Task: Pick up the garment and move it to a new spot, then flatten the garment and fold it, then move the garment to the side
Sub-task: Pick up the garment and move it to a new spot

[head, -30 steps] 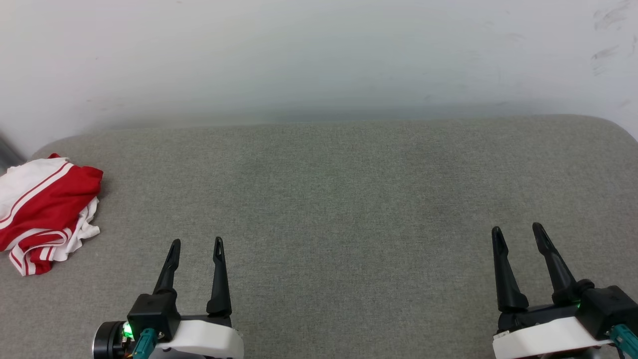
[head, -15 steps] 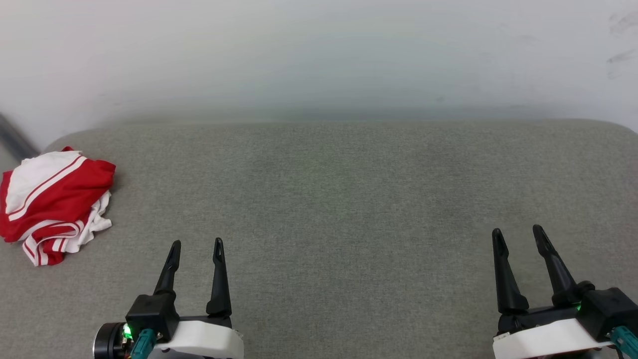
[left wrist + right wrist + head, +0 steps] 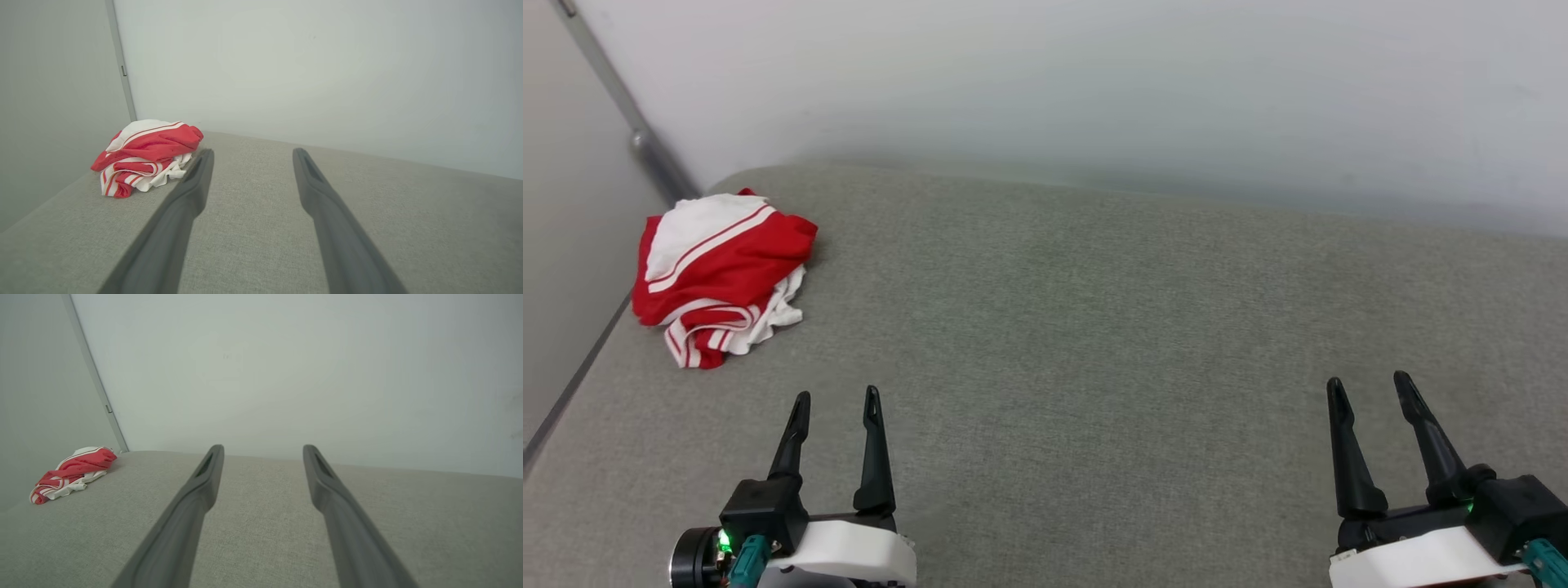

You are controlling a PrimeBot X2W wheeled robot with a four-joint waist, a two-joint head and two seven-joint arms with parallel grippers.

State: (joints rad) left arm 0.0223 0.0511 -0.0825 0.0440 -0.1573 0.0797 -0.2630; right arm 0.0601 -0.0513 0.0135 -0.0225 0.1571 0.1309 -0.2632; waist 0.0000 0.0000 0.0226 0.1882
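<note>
One crumpled red-and-white garment (image 3: pixel 723 273) lies at the far left corner of the grey fabric surface (image 3: pixel 1094 327), beside the wall. I see my left gripper (image 3: pixel 837 395) near it but not touching, fingers spread and empty. My right gripper (image 3: pixel 1368 380), well apart, is likewise spread and empty.

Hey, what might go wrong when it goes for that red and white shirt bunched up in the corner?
The garment lies crumpled at the far left corner of the grey cushion, close to its edge: a push from the open left pincer might slide it off. Its layers overlap, so a pinch may catch only one fold. The side wall stands close; the pincer could brush it.
</note>
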